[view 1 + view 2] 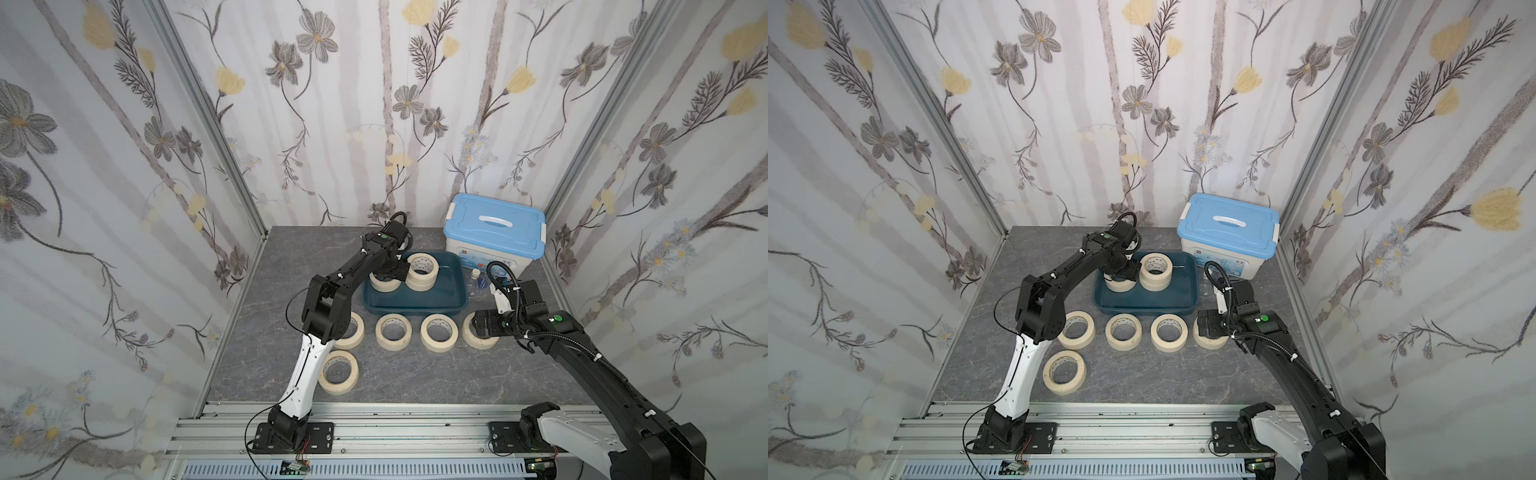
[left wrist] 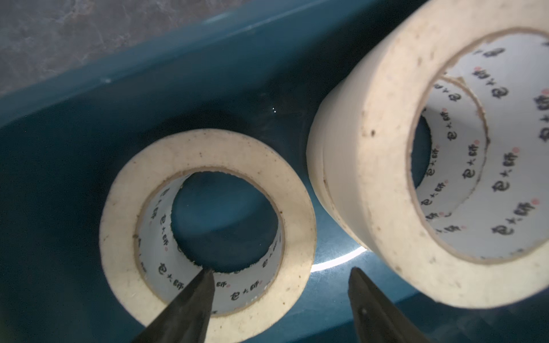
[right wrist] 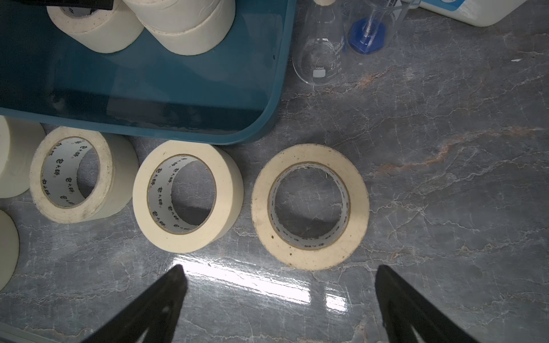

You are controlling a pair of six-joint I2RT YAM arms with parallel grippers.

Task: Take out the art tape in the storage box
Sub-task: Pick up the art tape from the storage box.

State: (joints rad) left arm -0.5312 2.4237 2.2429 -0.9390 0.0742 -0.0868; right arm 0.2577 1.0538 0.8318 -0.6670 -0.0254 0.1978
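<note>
Robot test booth, not a home: floral-printed wall panels (image 1: pixel 353 83) in aluminium framing (image 1: pixel 208 116) enclose a grey marble-patterned tabletop (image 1: pixel 415 374) fronted by a slotted metal mounting rail (image 1: pixel 415 424).

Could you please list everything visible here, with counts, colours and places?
table: one, grey marbled, under everything.
storage box: one, dark teal, mid-table.
art tape rolls in box: three, cream, one alone, two stacked, far left part.
art tape rolls on table: five, cream, four rowed before the box, one nearer.
lidded bin: one, white with light-blue lid, far right corner.
flask: one, clear glass, right of the box.
cylinder: one, clear with blue base, beside the flask.
left end effector: one, black, open astride the lone roll's wall.
right end effector: one, black, open, by the row's right-end roll.
</note>
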